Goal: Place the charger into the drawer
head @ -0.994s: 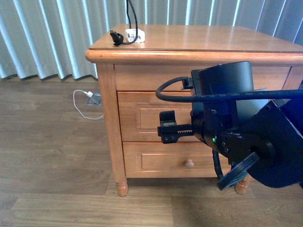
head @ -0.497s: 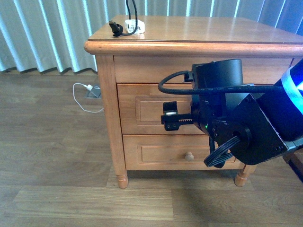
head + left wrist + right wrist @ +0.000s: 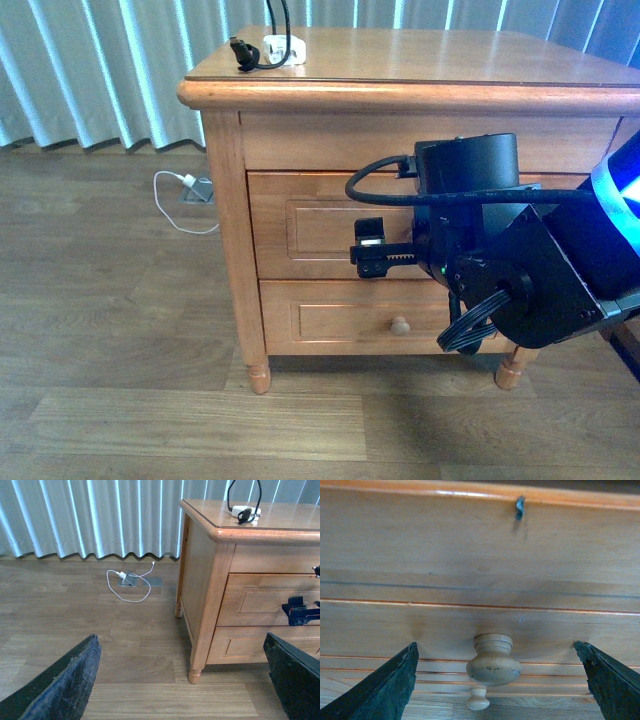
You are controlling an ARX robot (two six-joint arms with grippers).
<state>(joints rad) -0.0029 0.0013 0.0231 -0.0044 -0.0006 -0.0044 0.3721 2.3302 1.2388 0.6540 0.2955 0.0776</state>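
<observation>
The charger (image 3: 283,50), a small white block with a black cable, lies at the front left of the nightstand top, also in the left wrist view (image 3: 245,511). The drawer (image 3: 310,228) is the upper one and it is closed. My right gripper (image 3: 372,252) is open, close in front of the drawer. In the right wrist view the drawer's round wooden knob (image 3: 493,661) sits between the spread fingers of the right gripper (image 3: 500,682) without touching them. My left gripper (image 3: 180,680) is open and empty above the floor, left of the nightstand.
A lower drawer (image 3: 340,322) with its own knob (image 3: 400,326) sits under the upper one. A white charger with a white cable (image 3: 185,200) lies on the wooden floor by a floor socket. Curtains (image 3: 100,80) hang behind. The nightstand leg (image 3: 259,378) stands at the front left.
The right gripper has edged to the right and slightly lower along the upper drawer front. The view of the nightstand has shifted a little. The charger has not moved.
</observation>
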